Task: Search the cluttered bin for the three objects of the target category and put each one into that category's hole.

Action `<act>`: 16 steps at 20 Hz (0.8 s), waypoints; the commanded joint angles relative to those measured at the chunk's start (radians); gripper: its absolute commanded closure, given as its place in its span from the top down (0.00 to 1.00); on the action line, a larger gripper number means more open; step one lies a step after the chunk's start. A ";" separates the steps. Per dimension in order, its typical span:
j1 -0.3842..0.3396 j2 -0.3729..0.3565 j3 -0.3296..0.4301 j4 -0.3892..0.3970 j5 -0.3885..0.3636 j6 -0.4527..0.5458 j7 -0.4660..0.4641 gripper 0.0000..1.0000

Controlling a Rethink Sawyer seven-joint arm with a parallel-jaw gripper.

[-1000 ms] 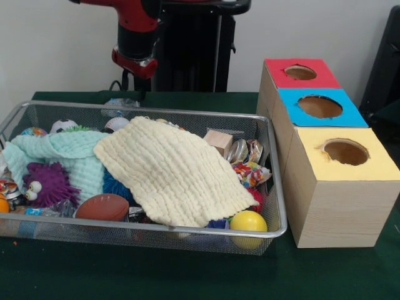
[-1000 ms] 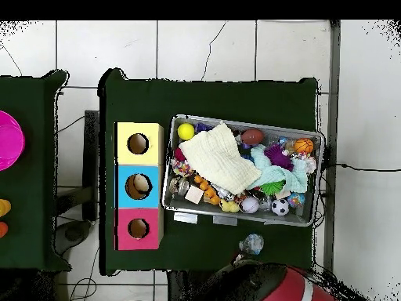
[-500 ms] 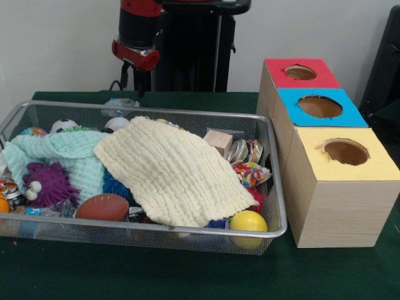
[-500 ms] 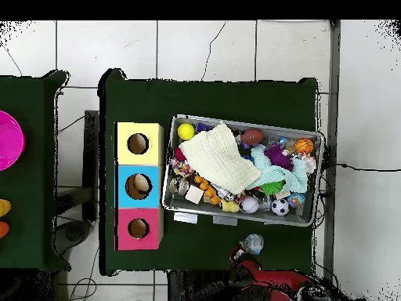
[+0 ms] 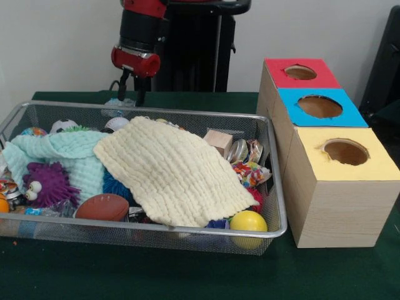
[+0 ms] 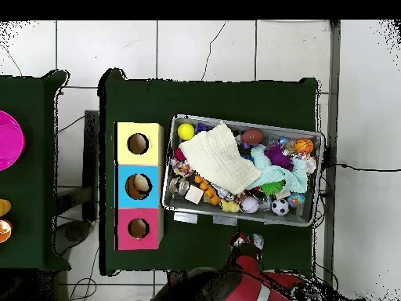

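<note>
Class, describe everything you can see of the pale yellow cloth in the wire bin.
The pale yellow cloth is a soft, crinkled fabric with a ribbed, waffle-like weave. It lies spread out and rumpled over the toys in the middle of the wire bin, hiding whatever is beneath it. One edge overlaps the mint green cloth; its near edge drapes down beside the brown toy football and the yellow ball. A wooden block sits just past its far edge. Nothing grips it.
</note>
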State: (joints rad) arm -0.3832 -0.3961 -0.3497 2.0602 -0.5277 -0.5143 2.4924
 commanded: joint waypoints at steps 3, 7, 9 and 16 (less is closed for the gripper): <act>-0.005 0.069 -0.007 -0.061 0.114 -0.030 0.084 1.00; -0.031 0.022 0.011 -0.057 0.131 0.168 0.078 1.00; -0.049 0.011 0.028 -0.060 0.135 0.238 0.074 1.00; -0.090 -0.009 0.089 -0.084 0.147 0.412 0.062 1.00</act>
State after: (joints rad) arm -0.4419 -0.3875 -0.3825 2.0608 -0.4547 -0.2330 2.4924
